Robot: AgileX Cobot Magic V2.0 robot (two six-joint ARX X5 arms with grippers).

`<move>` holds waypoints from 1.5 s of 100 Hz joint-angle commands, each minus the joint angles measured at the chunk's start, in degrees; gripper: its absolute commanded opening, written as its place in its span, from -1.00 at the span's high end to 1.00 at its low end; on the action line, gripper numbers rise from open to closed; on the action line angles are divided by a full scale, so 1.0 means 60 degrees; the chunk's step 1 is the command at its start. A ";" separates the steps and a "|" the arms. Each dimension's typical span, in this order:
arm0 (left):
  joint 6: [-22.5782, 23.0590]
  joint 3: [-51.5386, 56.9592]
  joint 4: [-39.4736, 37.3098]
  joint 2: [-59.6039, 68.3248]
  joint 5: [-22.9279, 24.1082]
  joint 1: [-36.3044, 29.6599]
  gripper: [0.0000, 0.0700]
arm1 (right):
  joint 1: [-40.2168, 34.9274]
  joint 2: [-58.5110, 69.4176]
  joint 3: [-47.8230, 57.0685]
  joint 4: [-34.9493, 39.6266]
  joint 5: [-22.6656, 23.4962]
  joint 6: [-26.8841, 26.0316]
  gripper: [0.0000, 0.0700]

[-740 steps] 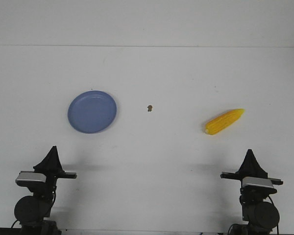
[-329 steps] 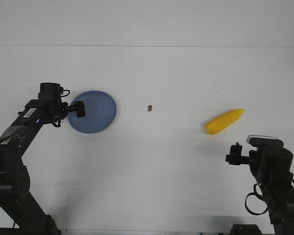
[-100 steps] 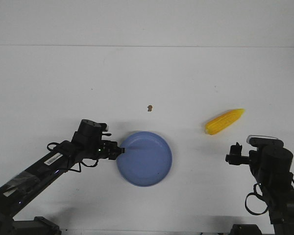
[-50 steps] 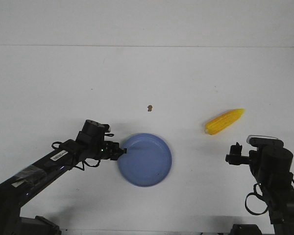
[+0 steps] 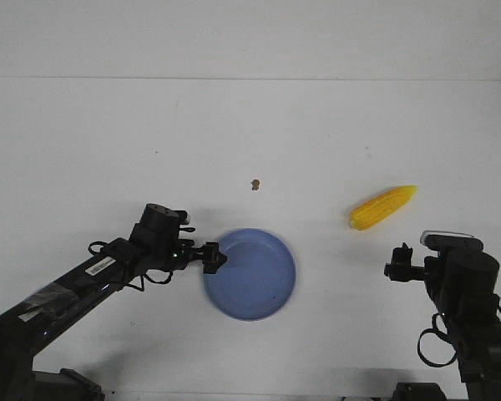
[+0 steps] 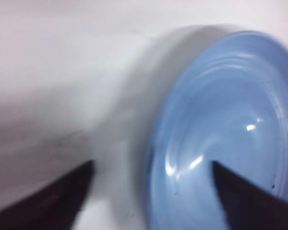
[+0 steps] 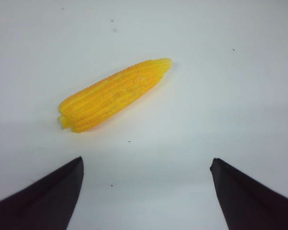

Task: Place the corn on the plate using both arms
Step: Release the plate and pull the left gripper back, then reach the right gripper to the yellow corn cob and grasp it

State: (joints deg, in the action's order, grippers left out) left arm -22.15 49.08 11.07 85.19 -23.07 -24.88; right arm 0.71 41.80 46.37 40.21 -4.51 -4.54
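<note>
Front view, left tool point(image 5: 215, 258) open at plate point(image 5: 252, 288), corn point(image 5: 382, 207) apart

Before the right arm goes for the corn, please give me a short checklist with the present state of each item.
1. Corn lies free on the table, nothing touching it: ok.
2. Right pincer open, corn ahead of it: ok.
3. Plate flat on the table with nothing on it: ok.
4. Left pincer released from the plate rim: ok; its fingers are apart, straddling the rim.
5. Corn on plate: not ok.
</note>
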 commanded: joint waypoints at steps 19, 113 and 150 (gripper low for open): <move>0.0838 0.0044 -0.0018 -0.0900 0.0131 0.0710 -1.00 | 0.0000 0.0025 0.0149 -0.0040 0.0029 -0.0066 -0.60; 0.3614 0.0040 0.1202 -0.4568 0.3038 0.3082 -1.00 | 0.0004 0.2470 0.0222 -0.2233 0.0262 -0.2222 -0.60; 0.3581 0.0040 0.1155 -0.4568 0.3034 0.3082 -1.00 | 0.0011 0.6688 0.2138 -0.2914 0.0477 -0.3038 -0.60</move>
State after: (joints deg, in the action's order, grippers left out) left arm -0.95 48.77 18.44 57.28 -4.84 -6.28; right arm 0.75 78.50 56.73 23.05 -1.69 -21.08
